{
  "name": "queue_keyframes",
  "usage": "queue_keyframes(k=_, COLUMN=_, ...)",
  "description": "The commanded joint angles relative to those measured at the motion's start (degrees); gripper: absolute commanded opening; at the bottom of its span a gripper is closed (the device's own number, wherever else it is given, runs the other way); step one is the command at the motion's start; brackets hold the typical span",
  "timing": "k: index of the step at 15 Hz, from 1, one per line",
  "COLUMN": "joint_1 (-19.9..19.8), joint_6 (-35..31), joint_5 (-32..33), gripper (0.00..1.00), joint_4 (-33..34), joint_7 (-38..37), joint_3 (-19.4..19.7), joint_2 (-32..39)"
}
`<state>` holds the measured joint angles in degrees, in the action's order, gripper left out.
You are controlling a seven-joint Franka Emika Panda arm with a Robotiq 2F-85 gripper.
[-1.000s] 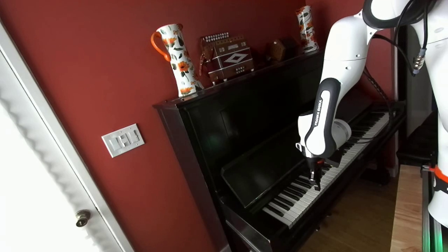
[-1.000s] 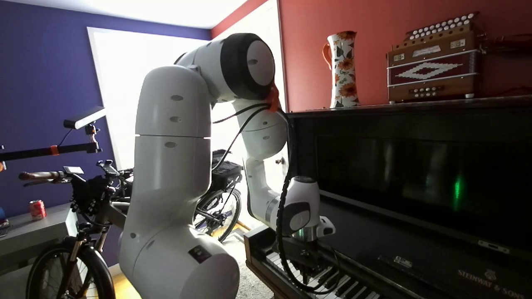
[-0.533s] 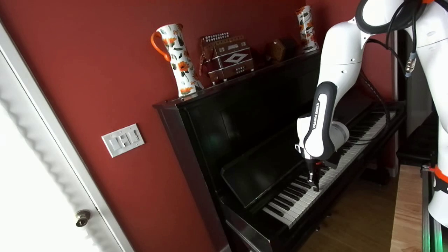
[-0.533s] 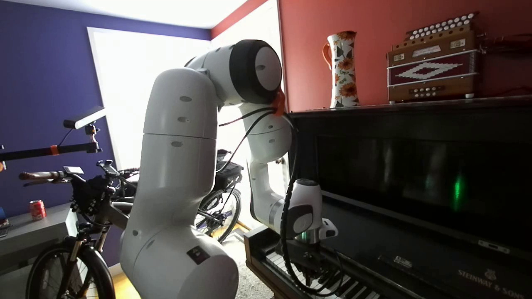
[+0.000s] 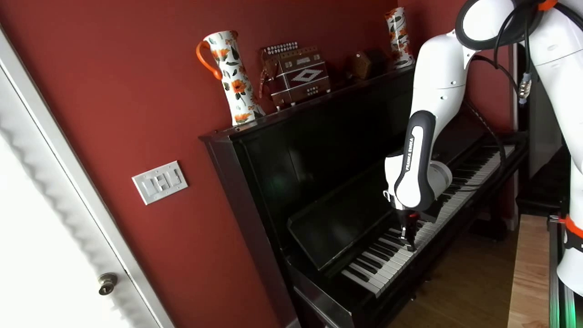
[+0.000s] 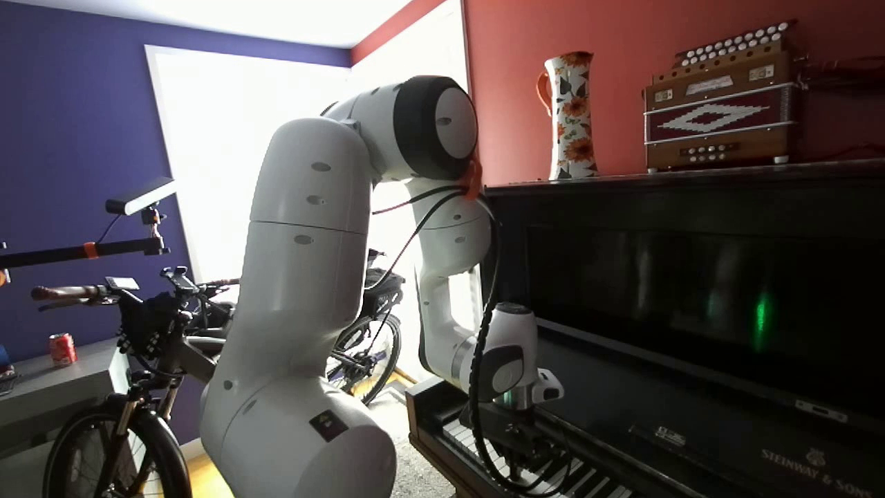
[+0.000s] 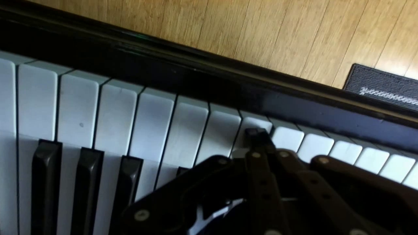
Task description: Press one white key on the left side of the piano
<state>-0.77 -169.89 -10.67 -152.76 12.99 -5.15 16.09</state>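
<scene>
- 1 white key (image 7: 255, 122) is under the tip of the gripper (image 7: 258, 134), close to the key's front edge, as the wrist view shows.
- The piano (image 5: 319, 141), black and tall, stands along the red wall (image 5: 136, 91), and the robot arm (image 5: 412, 150) reaches down to its keyboard (image 5: 382, 273).
- The place looks correct to me: it is in the left part of the keyboard, though several more white keys lie between the gripper and the left end.
- The 2 fingers (image 7: 261, 141) are together, I believe, with nothing visible between them, so they make 1 narrow pointer.
- I judge that the step in hand is the press itself, or the placing of the tip just before it. Whether the tip touches the key, and whether the key is down, I cannot tell.
- The next move calls, in my opinion, for a short, straight push downward, then a lift without sliding.
- Care is needed with the neighbour key (image 7: 287, 138): the tip seems quite near to it, and a small drift could press 2 keys.
- The black cable (image 6: 474, 394) hangs in a loop beside the gripper; I would watch that it does not catch.
</scene>
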Motion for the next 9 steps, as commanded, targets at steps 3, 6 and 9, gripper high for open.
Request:
queue_keyframes(k=3, joint_1=-1.31, joint_6=-1.66, joint_5=1.95, gripper=0.00, joint_4=1.09, joint_7=-2.75, joint_3=-1.13, joint_2=2.95)
queue_keyframes(k=6, joint_1=-1.32, joint_6=-1.67, joint_5=2.37, gripper=0.00, joint_4=1.40, joint_7=-3.28, joint_3=-1.15, joint_2=3.71)
queue_keyframes(k=9, joint_1=-1.40, joint_6=-1.63, joint_5=2.45, gripper=0.00, joint_4=1.42, joint_7=-3.49, joint_3=-1.30, joint_2=4.04)
